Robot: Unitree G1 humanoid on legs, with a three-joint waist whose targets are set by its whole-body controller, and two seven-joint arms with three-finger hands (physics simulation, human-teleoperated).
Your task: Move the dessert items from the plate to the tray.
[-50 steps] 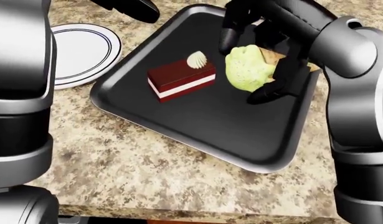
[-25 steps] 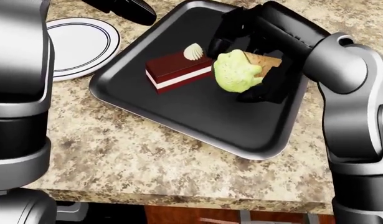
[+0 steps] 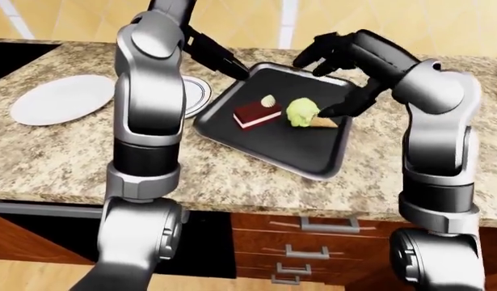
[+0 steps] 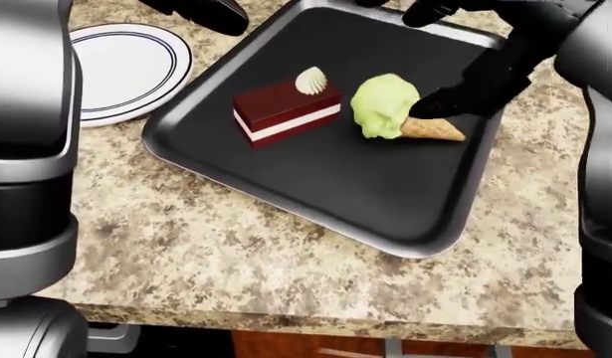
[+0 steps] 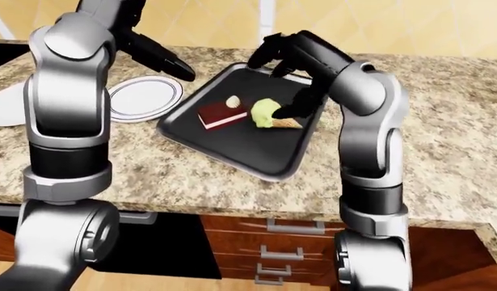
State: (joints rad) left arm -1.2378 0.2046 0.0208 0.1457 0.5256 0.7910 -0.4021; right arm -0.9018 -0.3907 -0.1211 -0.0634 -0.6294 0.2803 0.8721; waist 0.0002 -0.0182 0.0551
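A black tray (image 4: 286, 186) lies on the granite counter. On it are a red cake slice (image 4: 286, 112) with a cream dollop and a green ice-cream cone (image 4: 390, 108) lying on its side, cone tip pointing right. My right hand (image 4: 435, 63) is open above the tray's upper right part, fingers spread. One fingertip (image 4: 430, 110) is just beside the cone; I cannot tell if it touches. The blue-rimmed white plate (image 4: 127, 67) to the tray's left holds nothing. My left hand (image 3: 224, 60) is open, fingers stretched out, hovering between the plate and the tray.
A second plain white plate (image 3: 58, 100) lies further left on the counter. The counter edge (image 4: 286, 321) runs along the bottom of the head view, with drawers (image 3: 329, 224) below. A black stove top (image 3: 14, 54) is at the far left.
My right hand has let go of the ice-cream cone, which now lies on the tray. The hand has opened and lifted up and right. The left arm stays.
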